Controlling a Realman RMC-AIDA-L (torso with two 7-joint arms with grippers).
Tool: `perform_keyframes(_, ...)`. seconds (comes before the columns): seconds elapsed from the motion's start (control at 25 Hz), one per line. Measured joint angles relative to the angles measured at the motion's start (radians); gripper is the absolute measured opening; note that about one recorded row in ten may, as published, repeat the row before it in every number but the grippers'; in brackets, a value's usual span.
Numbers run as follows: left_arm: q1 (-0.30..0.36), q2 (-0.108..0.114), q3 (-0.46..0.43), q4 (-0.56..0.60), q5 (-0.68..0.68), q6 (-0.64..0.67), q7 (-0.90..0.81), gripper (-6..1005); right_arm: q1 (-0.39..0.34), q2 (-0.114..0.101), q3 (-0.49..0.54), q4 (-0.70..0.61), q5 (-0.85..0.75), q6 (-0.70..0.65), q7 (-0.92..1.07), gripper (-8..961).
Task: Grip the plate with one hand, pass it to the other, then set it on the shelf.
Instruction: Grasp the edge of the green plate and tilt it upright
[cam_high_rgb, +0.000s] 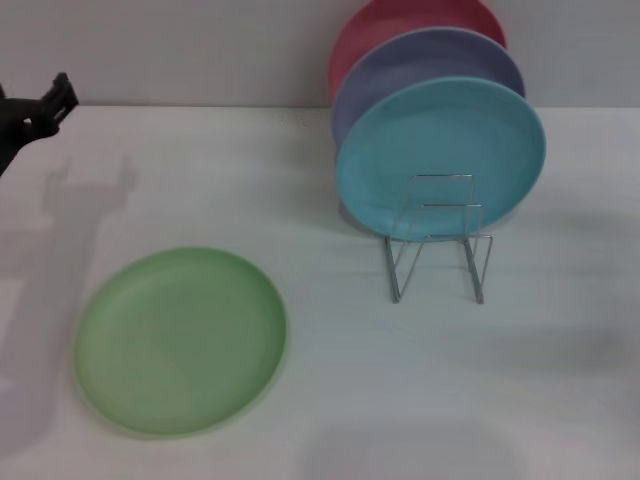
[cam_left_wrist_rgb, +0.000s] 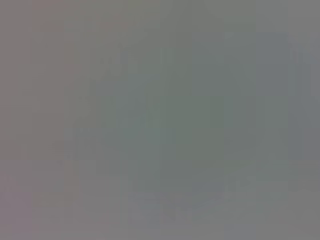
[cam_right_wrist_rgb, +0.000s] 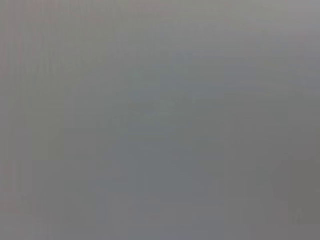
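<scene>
Table (cam_high_rgb: 330, 400): you have a plain white top that fills the head view, running back to a pale wall.
Plate (cam_high_rgb: 181, 340): your light green plate lies flat on the near left part of the table, close to the front edge, touching nothing.
Open room near: bare table lies in front of the plate's right side and across the whole near right.
Shelf (cam_high_rgb: 438, 240): the silver wire rack stands right of centre, farther back than the green plate and well apart from it; its front loops are unfilled.
Turquoise plate (cam_high_rgb: 440, 155): it stands on edge in the rack, facing you.
Lavender plate (cam_high_rgb: 425, 70): upright just behind the turquoise one.
Pink plate (cam_high_rgb: 390, 25): upright at the back, nearest the wall.
Left gripper (cam_high_rgb: 45, 108): it is at the far left edge, above the table, well apart from the green plate; you cannot tell how its fingers stand.
Right gripper: not visible to you.
Wrist views: both show only a featureless grey field.
</scene>
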Motion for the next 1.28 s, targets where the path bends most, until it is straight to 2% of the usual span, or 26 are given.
perform_keyframes(0.04, 0.016, -0.022, -0.057, -0.035, 0.019, -0.093, 0.018, 814, 0.001, 0.0, 0.0, 0.0, -0.001, 0.0, 0.0, 566)
perform_keyframes(0.16, 0.016, -0.022, -0.057, -0.035, 0.019, -0.093, 0.018, 813, 0.007, -0.001, 0.0, 0.0, -0.002, 0.003, 0.0, 566)
perform_keyframes(0.2, 0.036, -0.047, -0.145, -0.085, 0.042, -0.23, 0.038, 813, 0.01, -0.002, 0.0, 0.0, -0.002, 0.007, 0.0, 566)
perform_keyframes(0.24, 0.036, -0.047, -0.145, -0.085, 0.042, -0.23, 0.038, 813, 0.012, -0.002, 0.0, -0.001, -0.002, 0.011, 0.0, 566)
perform_keyframes(0.28, 0.051, -0.054, -0.303, -0.187, 0.088, -0.63, -0.022, 813, 0.015, -0.003, 0.0, -0.002, -0.003, 0.015, 0.0, 566)
perform_keyframes(0.32, 0.047, -0.053, -0.361, -0.217, 0.129, -0.777, -0.091, 814, 0.018, -0.003, 0.0, -0.004, -0.002, 0.019, 0.0, 566)
perform_keyframes(0.36, 0.047, -0.053, -0.361, -0.217, 0.129, -0.777, -0.091, 814, 0.021, -0.004, 0.0, -0.005, -0.002, 0.023, -0.003, 566)
perform_keyframes(0.4, 0.039, -0.053, -0.409, -0.243, 0.179, -0.897, -0.157, 814, 0.024, -0.005, 0.0, -0.005, -0.002, 0.026, -0.005, 566)
perform_keyframes(0.48, 0.023, -0.053, -0.454, -0.285, 0.279, -1.043, -0.253, 814, 0.027, -0.006, 0.0, -0.007, -0.003, 0.029, -0.007, 566)
perform_keyframes(0.52, 0.019, -0.053, -0.461, -0.295, 0.303, -1.072, -0.276, 814, 0.027, -0.007, 0.0, -0.009, -0.003, 0.03, -0.008, 566)
perform_keyframes(0.56, 0.004, -0.053, -0.48, -0.337, 0.397, -1.191, -0.365, 814, 0.028, -0.008, 0.0, -0.01, -0.003, 0.03, -0.008, 566)
perform_keyframes(0.76, -0.034, -0.054, -0.504, -0.392, 0.515, -1.365, -0.465, 813, 0.042, -0.018, 0.0, -0.013, -0.001, 0.063, -0.008, 566)
perform_keyframes(0.88, -0.083, -0.054, -0.502, -0.402, 0.597, -1.48, -0.516, 812, 0.05, -0.021, 0.0, -0.022, 0.001, 0.087, -0.008, 566)
perform_keyframes(1.16, -0.121, -0.056, -0.499, -0.392, 0.66, -1.556, -0.543, 809, 0.055, -0.025, 0.0, -0.029, 0.002, 0.086, -0.009, 566)
perform_keyframes(1.2, -0.153, -0.058, -0.496, -0.371, 0.702, -1.604, -0.561, 809, 0.055, -0.025, 0.0, -0.029, 0.002, 0.084, -0.009, 566)
perform_keyframes(1.28, -0.164, -0.058, -0.493, -0.354, 0.713, -1.617, -0.567, 808, 0.055, -0.026, 0.0, -0.029, 0.002, 0.083, -0.009, 566)
